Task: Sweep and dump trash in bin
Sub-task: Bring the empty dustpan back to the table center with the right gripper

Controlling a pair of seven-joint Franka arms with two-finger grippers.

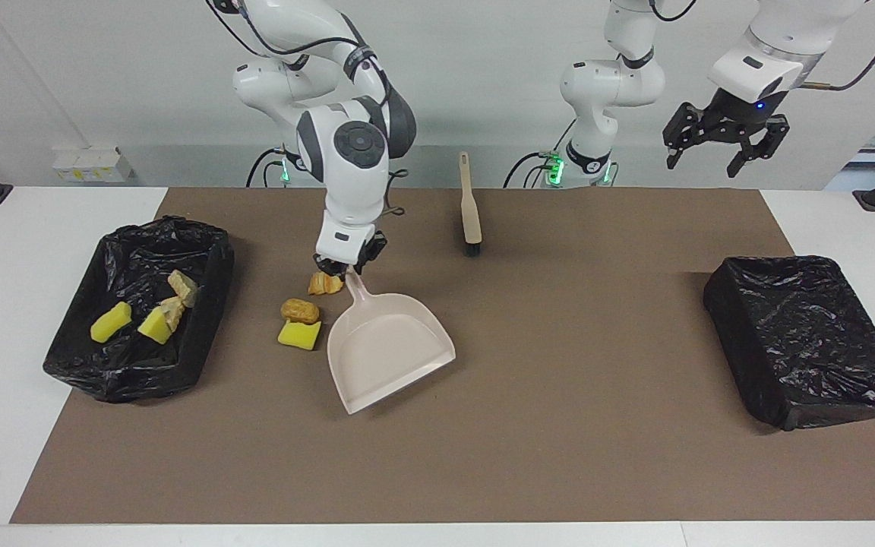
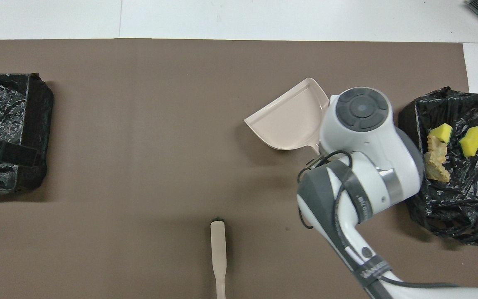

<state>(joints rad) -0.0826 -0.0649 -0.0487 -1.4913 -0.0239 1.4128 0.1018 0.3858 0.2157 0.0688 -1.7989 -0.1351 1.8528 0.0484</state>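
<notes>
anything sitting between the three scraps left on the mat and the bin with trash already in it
Nothing visible does. The croissant, bread roll and yellow sponge chunk lie on bare mat beside the bin. The dustpan, held by the right gripper, sits on their other flank, toward the table's middle.

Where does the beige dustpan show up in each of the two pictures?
Facing view: dustpan above the brown mat near the middle, held by its handle in the right hand.
Overhead view: dustpan partly under the white arm.
Shared landmark: the brush, nearer to the robots than the dustpan.
</notes>
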